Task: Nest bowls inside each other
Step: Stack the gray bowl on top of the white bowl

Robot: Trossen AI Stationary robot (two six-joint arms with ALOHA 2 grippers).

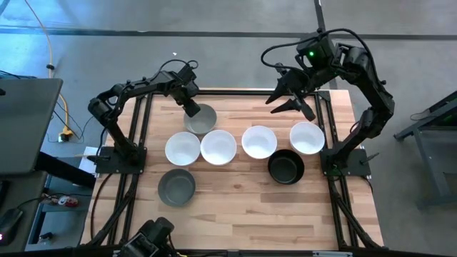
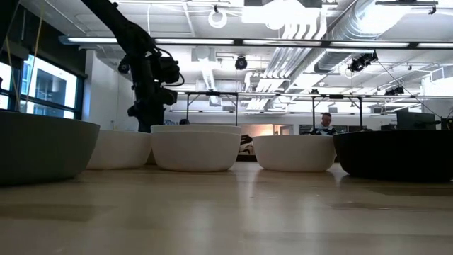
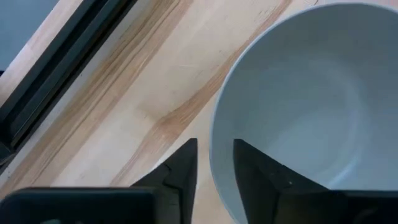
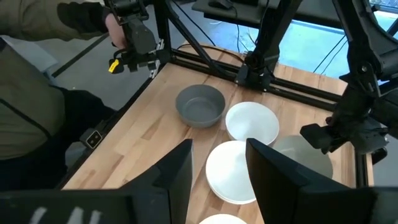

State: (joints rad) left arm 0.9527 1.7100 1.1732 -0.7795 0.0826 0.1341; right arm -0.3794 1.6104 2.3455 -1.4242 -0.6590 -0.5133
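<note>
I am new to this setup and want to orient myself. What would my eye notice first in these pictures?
A curved row of five white bowls, two of them nested, crosses the table, a black bowl in front of its right end. The left gripper straddles a grey bowl's rim at the back edge. The right gripper hangs open above the back right corner.

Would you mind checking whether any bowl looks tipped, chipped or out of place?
Nothing stands out. All eight visible bowls sit upright on the table, two white ones nested. The left tool straddles the rim of the far grey bowl; the right tool hangs open above the table's far right corner.
</note>
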